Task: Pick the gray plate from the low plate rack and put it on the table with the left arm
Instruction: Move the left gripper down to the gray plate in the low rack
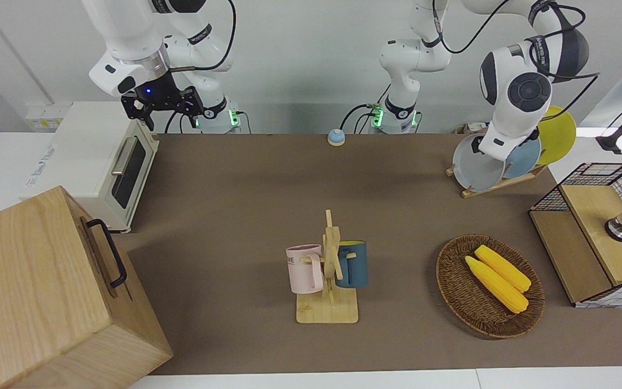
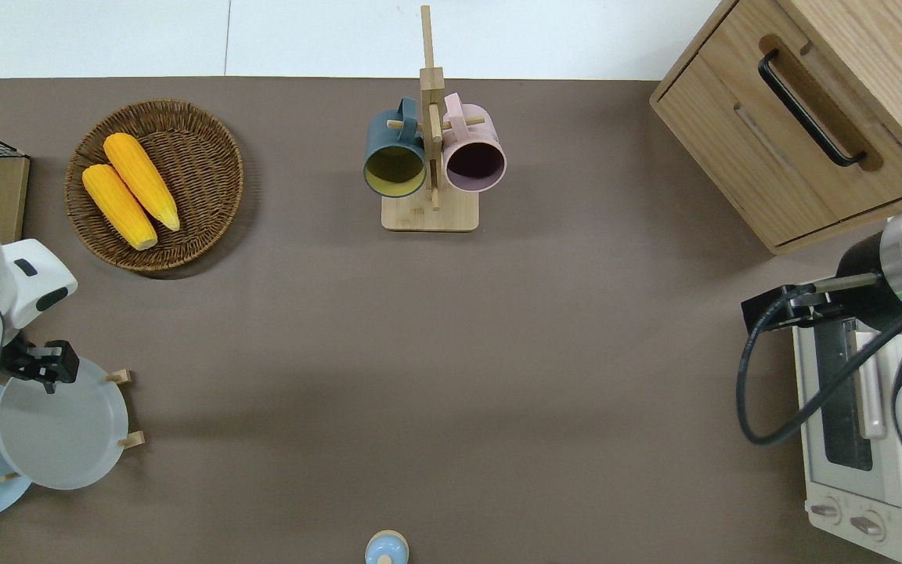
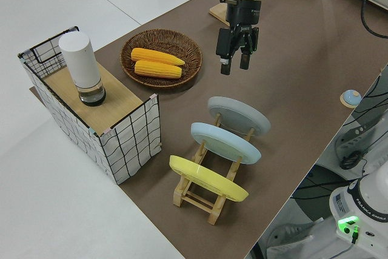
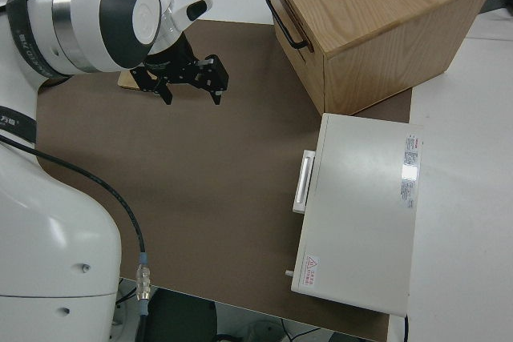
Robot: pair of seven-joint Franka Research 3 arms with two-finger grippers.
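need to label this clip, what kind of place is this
Most likely a robotics lab staged as a kitchen: two white arms, the left arm's claw over a gray plate in a low plate rack, plus a toaster oven and mug stand.

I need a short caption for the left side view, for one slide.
Left gripper, fingers open, above the gray plate standing in the low plate rack; blue and yellow plates fill the other slots.
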